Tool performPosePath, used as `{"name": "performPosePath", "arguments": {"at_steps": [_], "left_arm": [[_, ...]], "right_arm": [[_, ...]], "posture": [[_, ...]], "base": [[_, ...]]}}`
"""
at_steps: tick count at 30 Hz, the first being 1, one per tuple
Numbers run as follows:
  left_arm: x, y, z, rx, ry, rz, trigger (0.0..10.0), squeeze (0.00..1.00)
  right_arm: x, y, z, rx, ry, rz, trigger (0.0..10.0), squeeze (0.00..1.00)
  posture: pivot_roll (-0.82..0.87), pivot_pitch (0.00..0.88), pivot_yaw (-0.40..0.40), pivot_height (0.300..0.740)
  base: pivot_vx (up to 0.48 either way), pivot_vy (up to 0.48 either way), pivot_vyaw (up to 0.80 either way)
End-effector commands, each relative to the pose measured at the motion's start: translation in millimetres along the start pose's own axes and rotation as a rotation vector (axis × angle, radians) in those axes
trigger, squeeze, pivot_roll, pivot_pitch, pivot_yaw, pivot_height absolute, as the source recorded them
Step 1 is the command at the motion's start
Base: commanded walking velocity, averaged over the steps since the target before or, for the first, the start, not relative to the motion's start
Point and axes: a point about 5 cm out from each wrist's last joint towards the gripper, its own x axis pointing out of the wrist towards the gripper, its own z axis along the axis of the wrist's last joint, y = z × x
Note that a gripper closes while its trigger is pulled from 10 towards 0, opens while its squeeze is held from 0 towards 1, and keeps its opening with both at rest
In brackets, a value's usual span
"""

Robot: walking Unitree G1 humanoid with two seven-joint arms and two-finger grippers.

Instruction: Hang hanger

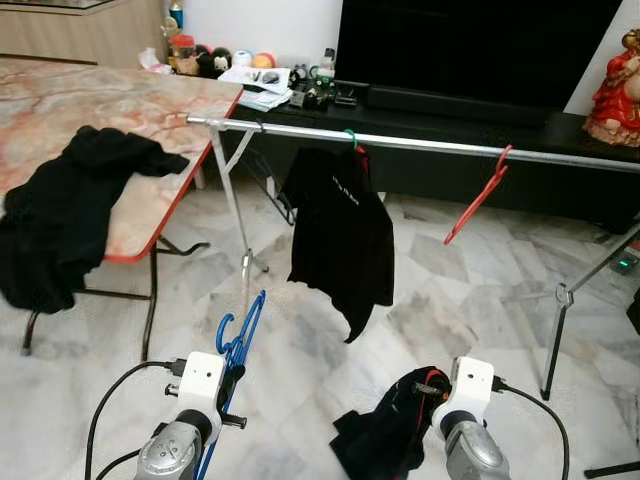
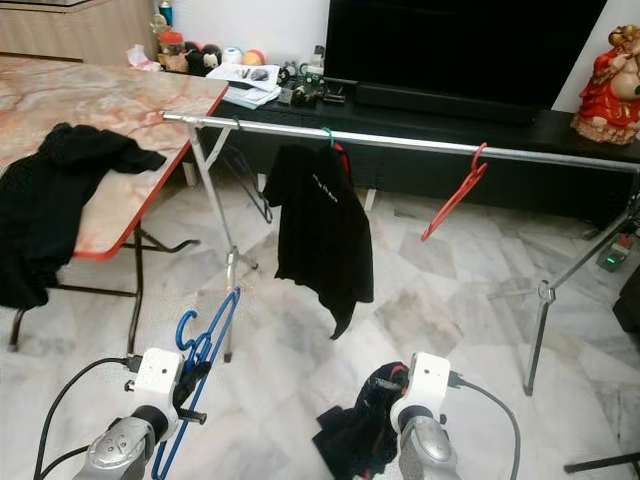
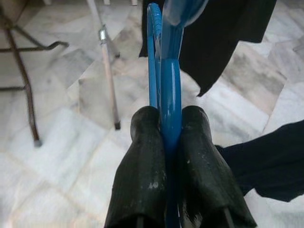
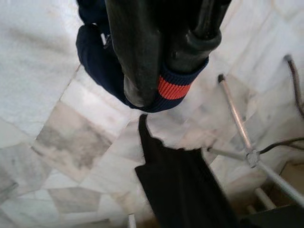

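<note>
Gripped between my left gripper's (image 3: 171,142) two black fingers (image 3: 142,161) is a blue hanger (image 1: 240,335), its hook curling up toward the lower left of the head view, low over the marble floor (image 1: 470,320). At the wrist the fingers press flat against the hanger's bar from both sides.

At lower centre-right, my right gripper (image 4: 166,90) is pinched on a dark garment (image 1: 385,435) with a red-orange band at its cuff — the cloth bunches around the fingers and hangs down toward the floor.

Across the middle of the frame runs a silver rail (image 1: 420,145) on thin metal legs. A black T-shirt (image 1: 340,235) hangs from it just left of centre, on a hanger with a green hook. Well to its right, a red hanger (image 1: 478,195) dangles tilted from the same rail, bare.

At left stands a folding table (image 1: 130,110) with a marbled pink top and red edge; a black garment (image 1: 65,205) is draped over its near side. Behind the rail, a dark low cabinet (image 1: 450,165) carries a large black screen (image 1: 480,45) — and a red figurine (image 1: 615,90) at the far upper right.
</note>
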Motion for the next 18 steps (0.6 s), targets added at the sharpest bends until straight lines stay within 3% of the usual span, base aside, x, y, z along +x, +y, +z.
{"name": "performPosePath", "arguments": {"at_steps": [1, 11, 13, 14, 18], "left_arm": [[-0.7, 0.3, -2, 0.000, 0.000, -0.002, 10.0, 0.00], [0.0, 1.8, -3, -0.015, -0.011, -0.008, 10.0, 0.00], [-0.1, 0.0, 1, -0.009, -0.018, -0.050, 10.0, 0.00], [-0.9, -3.4, 6, 0.016, -0.017, -0.136, 10.0, 0.00], [-1.4, -4.7, 8, 0.029, -0.013, -0.173, 10.0, 0.00]], "right_arm": [[3.8, 0.8, 14, -0.005, -0.052, 0.004, 10.0, 0.00], [7.0, 2.4, 23, -0.003, -0.075, 0.004, 10.0, 0.00], [8.3, 2.8, 27, -0.008, -0.082, 0.002, 10.0, 0.00], [10.7, 4.2, 34, -0.015, -0.099, 0.002, 10.0, 0.00], [11.6, 4.9, 37, -0.017, -0.107, 0.004, 10.0, 0.00]], "posture": [[0.13, 0.000, -0.042, 0.740], [0.13, 0.000, -0.044, 0.740], [0.13, 0.000, -0.046, 0.740], [0.13, 0.000, -0.047, 0.740], [0.13, 0.000, -0.047, 0.740]], "base": [[0.000, 0.000, 0.00], [0.000, 0.000, 0.00], [0.000, 0.000, 0.00], [0.000, 0.000, 0.00], [0.000, 0.000, 0.00]]}}
